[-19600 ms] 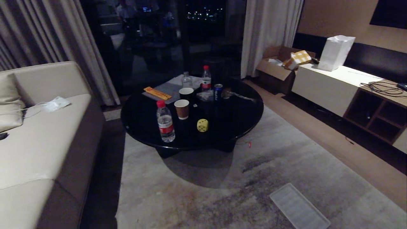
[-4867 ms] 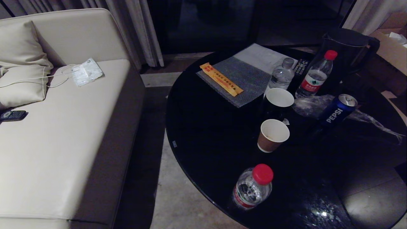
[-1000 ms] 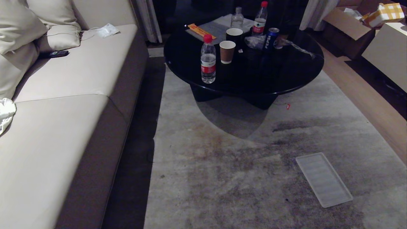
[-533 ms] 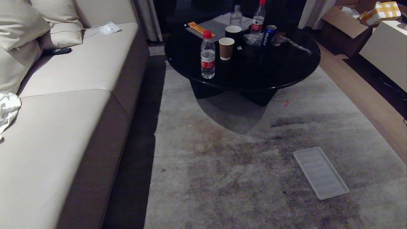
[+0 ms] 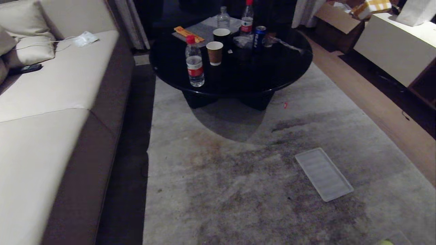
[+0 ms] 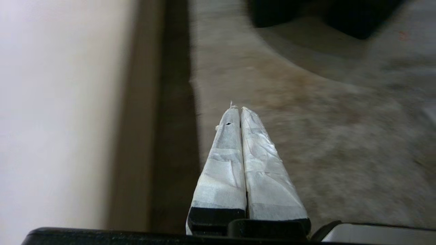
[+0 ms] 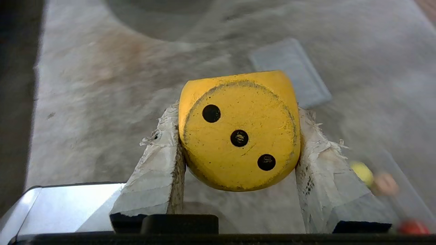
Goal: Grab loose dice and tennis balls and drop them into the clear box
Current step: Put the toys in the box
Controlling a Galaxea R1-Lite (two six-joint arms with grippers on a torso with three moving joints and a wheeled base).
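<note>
Dim lounge, Pepsi can [image 5: 259, 36], tabletop [image 5: 272, 75]

- Round black coffee table [image 5: 279, 73] on a stained grey rug [image 5: 238, 177].
- Near the table's front edge, a red-capped water bottle [image 5: 195, 63] — upright, with a brown paper cup [image 5: 215, 52] just beside it.
- Farther back: a black cup [image 5: 221, 35], a blue Pepsi can [image 5: 260, 35], two more bottles [image 5: 247, 17].
- Beige sofa [image 5: 51, 112] along the left, a dark remote [image 5: 29, 68] on its seat.
- Flat ribbed clear lid [image 5: 323, 174] on the rug — well apart from the table.
</note>
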